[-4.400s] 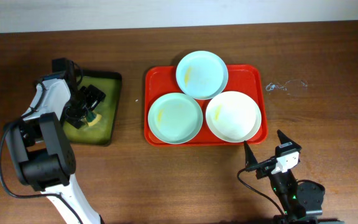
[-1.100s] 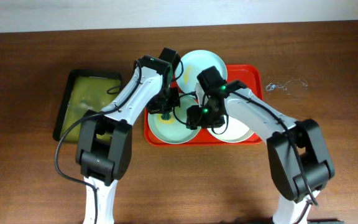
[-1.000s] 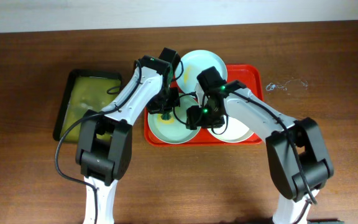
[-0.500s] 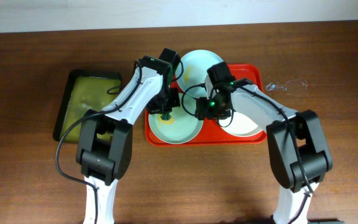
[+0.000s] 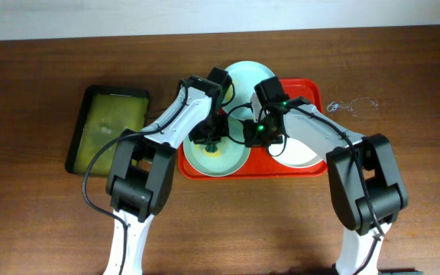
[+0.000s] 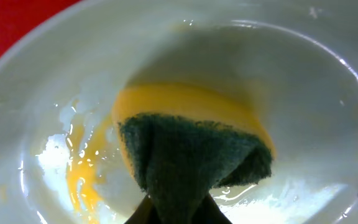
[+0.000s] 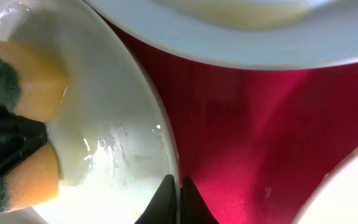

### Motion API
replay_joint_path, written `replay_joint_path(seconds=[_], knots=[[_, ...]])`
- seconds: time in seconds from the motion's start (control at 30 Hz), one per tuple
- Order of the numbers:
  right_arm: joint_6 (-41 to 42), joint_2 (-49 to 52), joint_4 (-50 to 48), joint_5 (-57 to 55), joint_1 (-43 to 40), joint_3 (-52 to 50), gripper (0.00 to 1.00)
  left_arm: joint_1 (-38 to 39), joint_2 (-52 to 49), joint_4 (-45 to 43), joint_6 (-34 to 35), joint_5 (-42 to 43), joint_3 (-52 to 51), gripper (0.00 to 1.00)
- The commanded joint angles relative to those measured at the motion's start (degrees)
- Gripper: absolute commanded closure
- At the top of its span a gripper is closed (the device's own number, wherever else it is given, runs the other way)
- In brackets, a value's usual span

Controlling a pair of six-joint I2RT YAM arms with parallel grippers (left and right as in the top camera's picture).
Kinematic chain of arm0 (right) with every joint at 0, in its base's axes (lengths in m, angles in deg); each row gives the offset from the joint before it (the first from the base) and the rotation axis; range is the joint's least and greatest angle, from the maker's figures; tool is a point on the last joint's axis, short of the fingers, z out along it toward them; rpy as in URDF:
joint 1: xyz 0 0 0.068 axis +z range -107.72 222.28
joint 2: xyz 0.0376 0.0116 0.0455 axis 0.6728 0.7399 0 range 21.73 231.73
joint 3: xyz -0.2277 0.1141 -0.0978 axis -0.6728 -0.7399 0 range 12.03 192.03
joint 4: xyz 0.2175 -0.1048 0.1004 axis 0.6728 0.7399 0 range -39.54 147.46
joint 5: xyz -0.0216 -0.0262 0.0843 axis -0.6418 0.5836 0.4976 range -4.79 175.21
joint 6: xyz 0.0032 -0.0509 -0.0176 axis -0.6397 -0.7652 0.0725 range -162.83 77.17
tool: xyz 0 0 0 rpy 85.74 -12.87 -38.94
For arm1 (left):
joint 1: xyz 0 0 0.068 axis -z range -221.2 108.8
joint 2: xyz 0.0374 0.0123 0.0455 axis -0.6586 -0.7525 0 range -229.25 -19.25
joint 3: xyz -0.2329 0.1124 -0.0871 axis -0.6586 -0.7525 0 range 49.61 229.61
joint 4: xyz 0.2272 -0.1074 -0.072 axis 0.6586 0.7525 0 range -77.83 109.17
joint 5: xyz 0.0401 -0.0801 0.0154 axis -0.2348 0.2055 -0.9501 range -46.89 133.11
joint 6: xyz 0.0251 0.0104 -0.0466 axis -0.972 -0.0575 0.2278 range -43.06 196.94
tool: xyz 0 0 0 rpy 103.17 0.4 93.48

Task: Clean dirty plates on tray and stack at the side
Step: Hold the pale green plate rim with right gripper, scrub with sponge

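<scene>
Three plates lie on the red tray (image 5: pixel 317 93). The front-left pale blue-green plate (image 5: pixel 231 159) carries a wet yellow smear (image 6: pixel 79 180). My left gripper (image 5: pixel 212 141) is shut on a yellow sponge with a green scouring face (image 6: pixel 191 155) and presses it onto that plate (image 6: pixel 303 93). My right gripper (image 7: pixel 179 202) is shut on the same plate's right rim (image 7: pixel 166 134), over the red tray floor (image 7: pixel 247 124). A second pale blue-green plate (image 5: pixel 243 76) sits at the back. The white plate (image 5: pixel 302 153) lies at the right, partly under my right arm.
A black-rimmed tray with a green-yellow inside (image 5: pixel 109 126) stands on the table to the left. A small clear crumpled object (image 5: pixel 351 105) lies right of the red tray. Both arms cross over the red tray's middle. Brown table surrounds everything.
My right gripper has shifted right from over the front-left plate to its rim and shut there. My left gripper has slid the sponge a little to the right across the plate.
</scene>
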Motion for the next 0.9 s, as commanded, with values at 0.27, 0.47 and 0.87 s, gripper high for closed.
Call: replay_joint_path(seconds=[0.27, 0.47, 0.87], knots=[[0.0, 1.0, -0.2, 1.0, -0.2, -0.3, 0.96, -4.3, 3.4, 6.0, -6.5, 6.5, 6.4, 0.31], [0.0, 1.0, -0.2, 1.0, -0.2, -0.3, 0.96, -2.6, 2.0, 2.6, -6.9, 6.5, 0.8, 0.48], [0.0, 1.0, -0.2, 1.0, -0.2, -0.3, 0.96, -2.0, 1.4, 1.1, -5.6, 7.5, 0.0, 1.0]])
